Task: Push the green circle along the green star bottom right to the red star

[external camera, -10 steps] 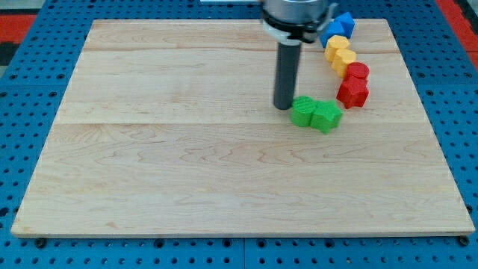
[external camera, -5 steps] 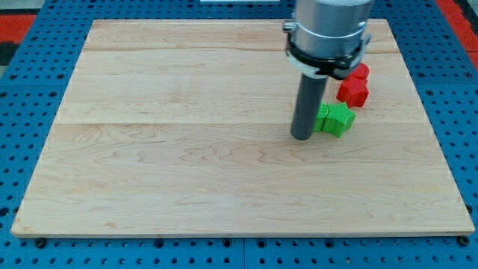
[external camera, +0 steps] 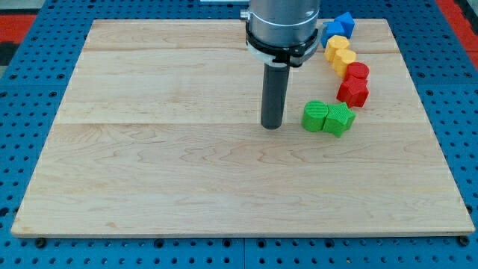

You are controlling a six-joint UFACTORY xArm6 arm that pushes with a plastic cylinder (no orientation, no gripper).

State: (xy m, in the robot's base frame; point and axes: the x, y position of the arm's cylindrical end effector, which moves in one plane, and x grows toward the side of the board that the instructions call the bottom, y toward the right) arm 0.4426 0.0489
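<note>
The green circle [external camera: 314,116] lies right of the board's middle, touching the green star [external camera: 338,119] on its right side. The red star [external camera: 352,93] sits just above and to the right of the green star, with a small gap between them. My tip [external camera: 271,125] rests on the board to the left of the green circle, a short gap apart from it. The rod rises straight up to the arm's grey body at the view's top.
A red block [external camera: 358,72] sits above the red star. Two yellow blocks [external camera: 341,54] and two blue blocks [external camera: 338,25] continue the row toward the view's top right. The wooden board [external camera: 149,149] lies on a blue perforated table.
My tip has pushed the green pair slightly right and down, swung round to the circle's lower left, then moved back left, away from the green circle.
</note>
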